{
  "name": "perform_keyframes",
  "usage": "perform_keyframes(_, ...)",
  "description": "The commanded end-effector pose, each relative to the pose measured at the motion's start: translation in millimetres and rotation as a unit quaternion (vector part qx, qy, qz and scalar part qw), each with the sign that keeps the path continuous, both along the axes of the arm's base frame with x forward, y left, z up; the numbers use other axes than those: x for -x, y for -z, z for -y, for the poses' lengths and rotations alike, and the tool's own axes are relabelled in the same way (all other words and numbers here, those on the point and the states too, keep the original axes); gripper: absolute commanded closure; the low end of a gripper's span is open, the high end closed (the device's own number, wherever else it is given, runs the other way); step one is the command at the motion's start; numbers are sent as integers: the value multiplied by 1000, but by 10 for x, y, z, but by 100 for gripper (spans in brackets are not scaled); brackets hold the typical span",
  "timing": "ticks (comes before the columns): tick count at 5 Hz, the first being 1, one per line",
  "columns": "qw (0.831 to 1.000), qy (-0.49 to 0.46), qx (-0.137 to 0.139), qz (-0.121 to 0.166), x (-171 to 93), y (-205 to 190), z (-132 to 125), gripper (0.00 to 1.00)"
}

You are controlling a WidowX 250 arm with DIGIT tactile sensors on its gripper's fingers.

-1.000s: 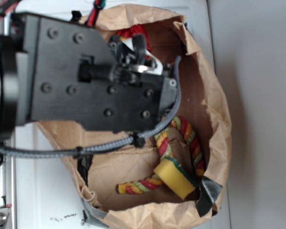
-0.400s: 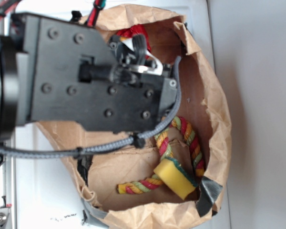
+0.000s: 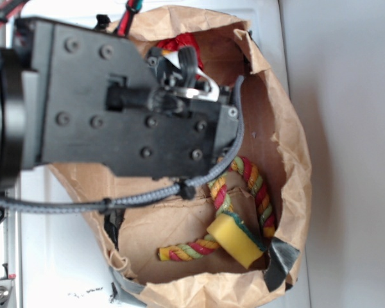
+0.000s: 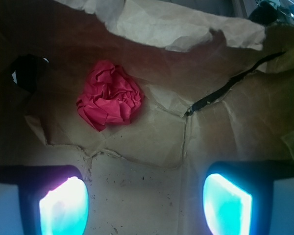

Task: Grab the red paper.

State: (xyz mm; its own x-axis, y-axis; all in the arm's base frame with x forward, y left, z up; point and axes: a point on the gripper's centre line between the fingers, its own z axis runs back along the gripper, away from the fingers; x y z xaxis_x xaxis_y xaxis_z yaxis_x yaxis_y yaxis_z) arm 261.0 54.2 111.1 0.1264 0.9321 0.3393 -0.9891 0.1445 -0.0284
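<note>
The red paper (image 4: 110, 95) is a crumpled wad lying on the floor of the brown paper bag (image 4: 186, 29). In the wrist view it sits ahead of and left of the gap between my fingers. My gripper (image 4: 144, 205) is open, its two glowing pads far apart with only bare bag floor between them. From the exterior view only a sliver of the red paper (image 3: 179, 43) shows above the gripper (image 3: 179, 83), which hangs over the bag's upper part and hides most of it.
The brown paper bag (image 3: 289, 141) lies opened on a white surface (image 3: 58, 256). Inside it, lower down, lie a red-yellow-green twisted rope toy (image 3: 256, 186) and a yellow sponge block (image 3: 234, 240). A grey cable (image 3: 83, 204) crosses the bag's left side.
</note>
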Motion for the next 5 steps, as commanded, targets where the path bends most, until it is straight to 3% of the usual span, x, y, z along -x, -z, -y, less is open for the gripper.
perform_keyframes(1,1000,-15,-23,0,-207,133,-221,0)
perform_keyframes(5,998,-43,-38,-5,-43,228,-264,0)
